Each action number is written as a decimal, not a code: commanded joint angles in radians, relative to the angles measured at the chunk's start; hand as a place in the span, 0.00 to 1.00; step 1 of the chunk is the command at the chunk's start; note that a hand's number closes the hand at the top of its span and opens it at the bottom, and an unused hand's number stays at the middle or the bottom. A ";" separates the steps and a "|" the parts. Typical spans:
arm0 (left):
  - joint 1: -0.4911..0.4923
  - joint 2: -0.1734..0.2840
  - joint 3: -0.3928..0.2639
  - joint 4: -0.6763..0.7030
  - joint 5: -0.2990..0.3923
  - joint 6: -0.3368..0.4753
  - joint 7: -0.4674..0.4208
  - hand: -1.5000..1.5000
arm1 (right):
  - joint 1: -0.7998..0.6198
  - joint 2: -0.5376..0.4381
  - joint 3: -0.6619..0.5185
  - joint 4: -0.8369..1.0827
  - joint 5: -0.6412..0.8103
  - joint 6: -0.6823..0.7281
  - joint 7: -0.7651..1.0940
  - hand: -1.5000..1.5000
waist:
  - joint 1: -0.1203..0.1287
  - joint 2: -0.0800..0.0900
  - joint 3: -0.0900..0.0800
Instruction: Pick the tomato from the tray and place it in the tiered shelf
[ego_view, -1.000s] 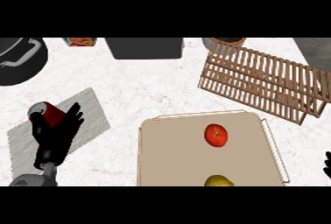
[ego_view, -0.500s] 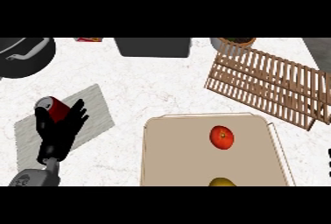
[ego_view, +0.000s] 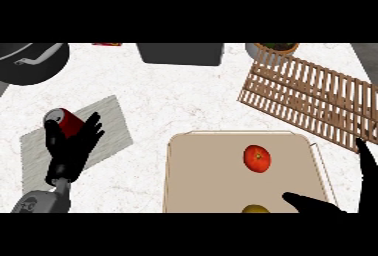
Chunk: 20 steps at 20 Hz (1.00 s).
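The right hand (ego_view: 347, 192) is at the near right, fingers spread open and holding nothing; the reach for the tomato (ego_view: 257, 158) looks begun; next it should go up and left and curl round it; the tomato is round, red and shiny, lying on the tray (ego_view: 199, 170); the wooden tiered shelf (ego_view: 317, 102) sits farther back; the left hand (ego_view: 74, 145) rests open, far left.

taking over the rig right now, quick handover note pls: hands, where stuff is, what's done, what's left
Left hand: open, resting at the view's left by a red can on a grey mat.
Right hand: open, at the lower right over the tray's corner, holding nothing.
Tomato: on the tray, untouched; a yellowish fruit lies nearer the bottom edge.
Tiered shelf: wooden, upper right.
Done: nothing yet. Left: grasp the tomato, place it in the shelf.
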 joint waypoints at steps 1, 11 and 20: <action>0.027 0.016 0.006 -0.010 0.007 -0.020 0.011 0.50 | -0.155 0.092 0.033 0.099 0.044 0.127 0.253 0.00 | -0.002 -0.003 0.001; 0.014 -0.010 0.032 0.012 0.003 0.009 0.013 0.50 | -0.266 0.343 0.050 0.292 0.222 0.270 0.308 0.00 | -0.041 -0.010 0.002; 0.044 -0.048 0.022 -0.005 -0.014 0.031 0.014 0.50 | -0.308 0.464 0.023 0.365 0.357 0.350 0.308 0.00 | -0.049 -0.013 0.004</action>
